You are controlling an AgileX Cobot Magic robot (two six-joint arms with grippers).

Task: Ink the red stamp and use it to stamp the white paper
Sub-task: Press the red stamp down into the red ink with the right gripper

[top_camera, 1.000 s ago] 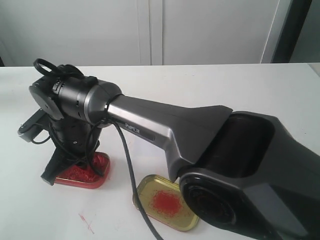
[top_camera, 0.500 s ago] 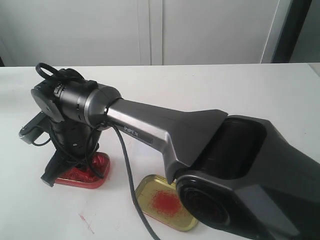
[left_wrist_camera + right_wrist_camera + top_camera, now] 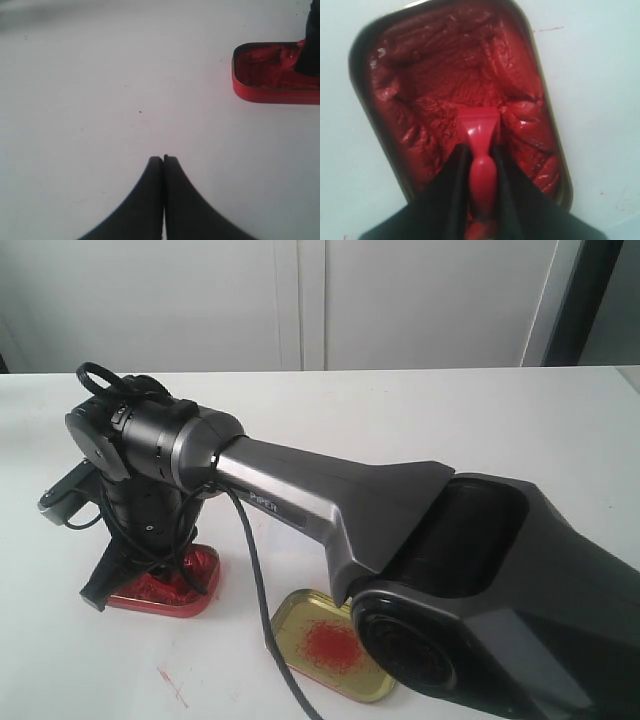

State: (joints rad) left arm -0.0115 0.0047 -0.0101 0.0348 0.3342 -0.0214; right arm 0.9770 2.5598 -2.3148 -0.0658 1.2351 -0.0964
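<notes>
My right gripper (image 3: 479, 148) is shut on the rounded handle of the red stamp (image 3: 478, 128). The stamp's square base rests in the red paste of the open ink tin (image 3: 415, 100). In the exterior view the right arm reaches across to the left, and its gripper (image 3: 140, 578) stands down in that tin (image 3: 200, 570). In the left wrist view my left gripper (image 3: 163, 159) is shut on nothing above bare table, apart from the tin (image 3: 270, 75). I cannot make out the white paper against the white table. Only a thin red streak (image 3: 172, 686) shows in front of the tin.
A gold oval lid (image 3: 300, 615) with a red smear lies on the table to the right of the tin, partly under the right arm. A black cable (image 3: 255, 580) hangs from the wrist between tin and lid. The arm's big dark body (image 3: 480, 580) fills the lower right.
The right wrist has shifted slightly down, while the gripper stays down in the tin with the stamp.
</notes>
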